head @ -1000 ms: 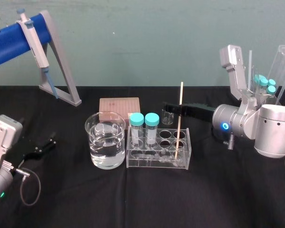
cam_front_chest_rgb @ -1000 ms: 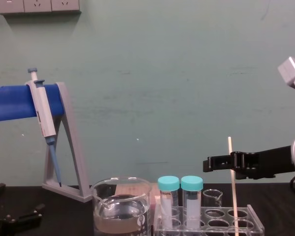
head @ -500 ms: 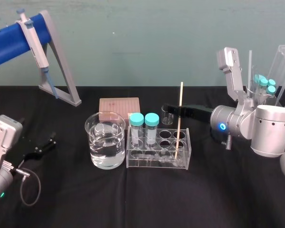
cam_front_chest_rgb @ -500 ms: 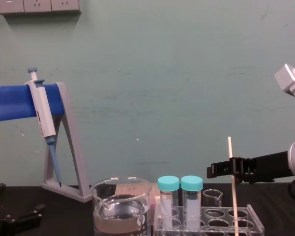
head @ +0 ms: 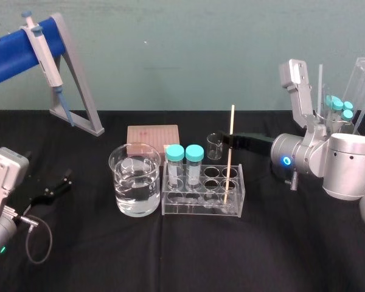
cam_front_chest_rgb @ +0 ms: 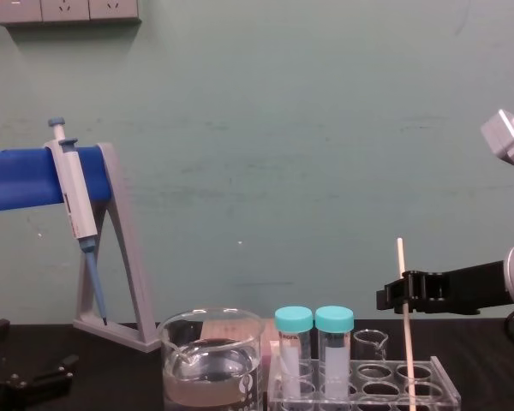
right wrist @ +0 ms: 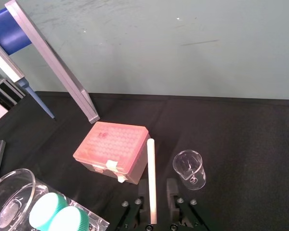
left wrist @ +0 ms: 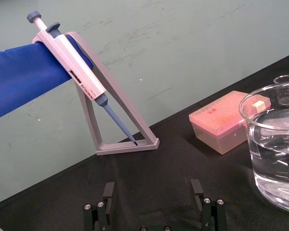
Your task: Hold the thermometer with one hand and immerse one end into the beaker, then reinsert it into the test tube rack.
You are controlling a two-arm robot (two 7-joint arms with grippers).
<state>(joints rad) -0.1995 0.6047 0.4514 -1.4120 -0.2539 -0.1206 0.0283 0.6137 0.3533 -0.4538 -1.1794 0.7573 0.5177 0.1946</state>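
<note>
1. The right gripper (head: 226, 140) is reaching in from the right, above the test tube rack (head: 194, 208), level with the upper part of the thermometer (head: 230, 152).
2. Its jaws are standing apart, one on each side of the thermometer. The right wrist view is showing a gap between the rod and one finger.
3. The thermometer is standing nearly upright in a hole at the rack's right end, its top rising above the gripper.
4. The beaker (head: 134, 179), part filled with clear liquid, is sitting just left of the rack.
5. Two teal-capped vials (head: 175, 161) are occupying the rack's left holes.
6. The left gripper (left wrist: 153, 187) is resting low at the near left, apart from the beaker, jaws spread and holding nothing.
</note>
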